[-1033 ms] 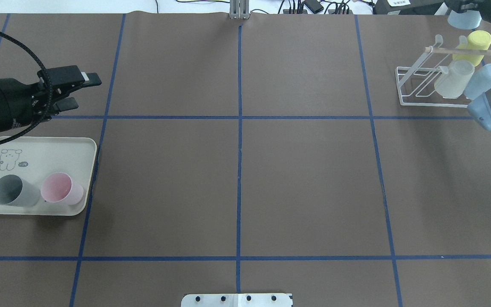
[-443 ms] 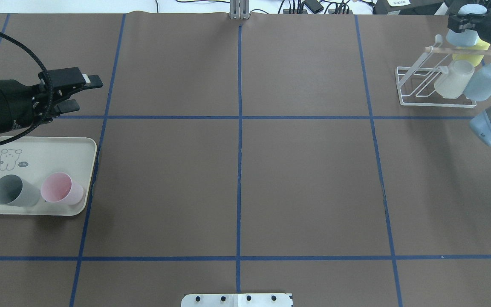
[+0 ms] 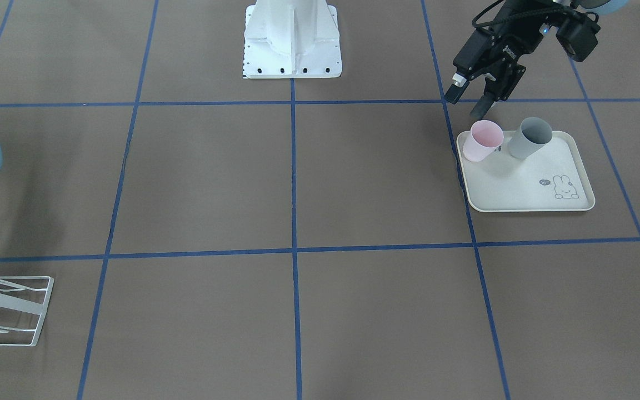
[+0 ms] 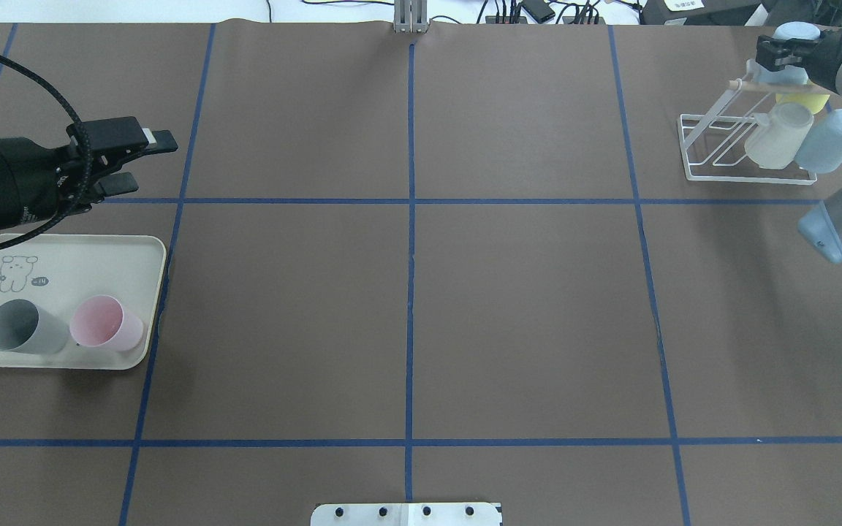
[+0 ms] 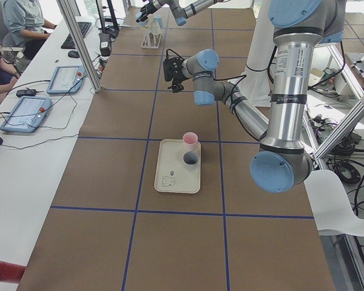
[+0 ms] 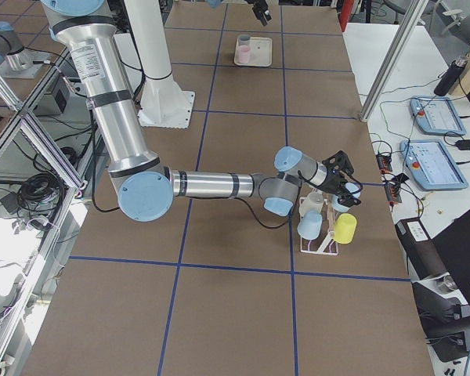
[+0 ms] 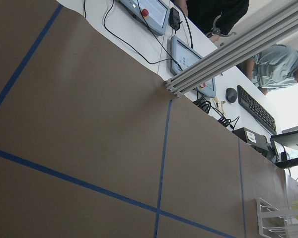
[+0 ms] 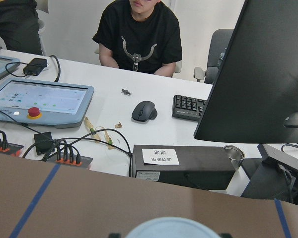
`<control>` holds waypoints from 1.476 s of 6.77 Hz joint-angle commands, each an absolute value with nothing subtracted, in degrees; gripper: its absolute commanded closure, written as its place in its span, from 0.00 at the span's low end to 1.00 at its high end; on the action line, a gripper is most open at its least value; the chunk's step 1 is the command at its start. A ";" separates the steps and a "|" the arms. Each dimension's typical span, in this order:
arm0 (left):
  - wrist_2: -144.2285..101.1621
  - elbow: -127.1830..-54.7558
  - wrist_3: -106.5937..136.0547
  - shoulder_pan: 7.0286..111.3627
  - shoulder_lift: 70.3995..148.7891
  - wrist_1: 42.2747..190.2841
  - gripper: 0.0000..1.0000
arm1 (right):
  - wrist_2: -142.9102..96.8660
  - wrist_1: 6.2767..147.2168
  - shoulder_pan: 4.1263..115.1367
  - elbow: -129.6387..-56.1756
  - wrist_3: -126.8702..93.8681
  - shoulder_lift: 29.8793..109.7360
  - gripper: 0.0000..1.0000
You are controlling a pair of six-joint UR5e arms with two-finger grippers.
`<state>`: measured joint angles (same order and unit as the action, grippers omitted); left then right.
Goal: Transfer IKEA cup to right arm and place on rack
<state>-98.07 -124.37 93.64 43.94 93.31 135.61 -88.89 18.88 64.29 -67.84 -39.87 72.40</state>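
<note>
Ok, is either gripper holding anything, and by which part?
The right gripper grips a light-blue cup across its side wall, over the rack; the left gripper is empty.

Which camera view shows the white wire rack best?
Overhead exterior: nearly the whole rack shows. Exterior right has the right arm overlapping it; front-facing crops it; exterior left shows it tiny; left wrist catches a corner.

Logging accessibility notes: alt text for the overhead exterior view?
Right gripper holds a light-blue cup at the rack, beside three racked cups. Left gripper, jaws open, hovers near a cream tray with a grey cup and a pink cup.
</note>
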 commanded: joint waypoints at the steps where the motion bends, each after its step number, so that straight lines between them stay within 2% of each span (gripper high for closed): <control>1: -98.09 -124.19 93.78 43.77 93.51 135.62 0.00 | -88.95 18.81 64.16 -68.03 -39.90 73.30 1.00; 5: -98.09 -124.01 93.96 43.59 94.04 135.62 0.00 | -89.38 18.81 66.44 -68.29 -39.73 74.53 1.00; 6: -98.09 -124.01 93.96 43.59 94.04 135.62 0.00 | -89.12 18.90 66.45 -68.38 -39.73 74.44 0.53; 7: -98.09 -124.01 93.96 43.59 94.04 135.62 0.00 | -88.86 18.90 66.36 -68.47 -39.73 74.18 0.01; 10: -98.17 -124.01 93.26 43.77 93.87 135.70 0.00 | -89.03 18.90 66.36 -69.87 -40.08 73.92 0.00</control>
<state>-98.11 -124.01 93.79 43.68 94.01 135.68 -88.91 18.87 66.36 -69.26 -39.95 73.94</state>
